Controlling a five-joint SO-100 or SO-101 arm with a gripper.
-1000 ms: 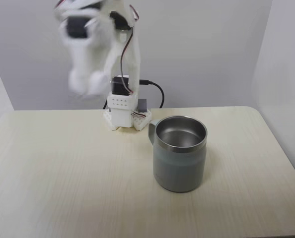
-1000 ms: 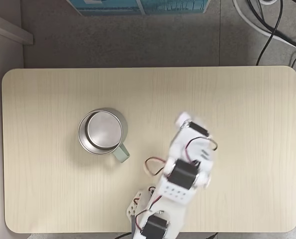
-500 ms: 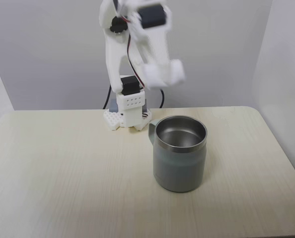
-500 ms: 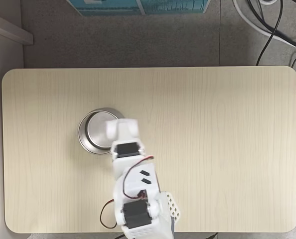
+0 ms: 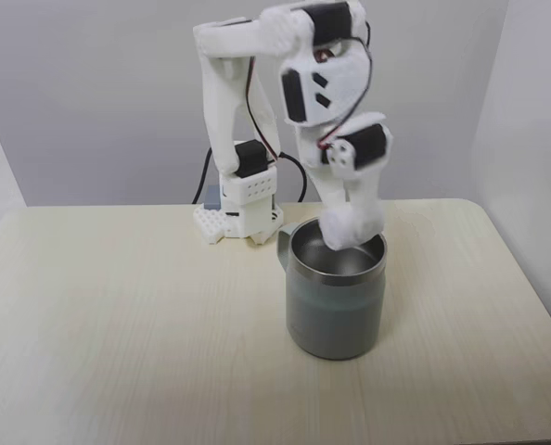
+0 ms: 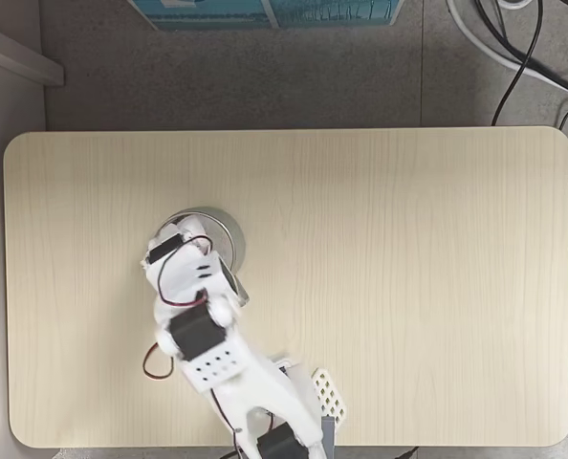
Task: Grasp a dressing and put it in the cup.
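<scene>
The grey-green metal cup (image 5: 336,306) stands right of the table's middle, with its handle toward the arm's base. My white gripper (image 5: 352,221) hangs straight over the cup's mouth, pointing down and shut on the dressing (image 5: 347,233), a small soft white roll level with the steel rim. Seen from above, the gripper (image 6: 172,241) and wrist cover most of the cup (image 6: 224,228), leaving an arc of rim and the handle, and the dressing is hidden under the gripper.
The arm's base (image 5: 239,216) sits at the table's back edge behind the cup, with a black cable trailing off. The light wooden table (image 6: 408,287) stretches bare on both sides of the cup. A blue box (image 6: 265,11) and cables lie on the floor beyond.
The arm has swung across from the far side of its base, carrying the white roll, and lowered its gripper onto the cup's mouth. The cup has not moved.
</scene>
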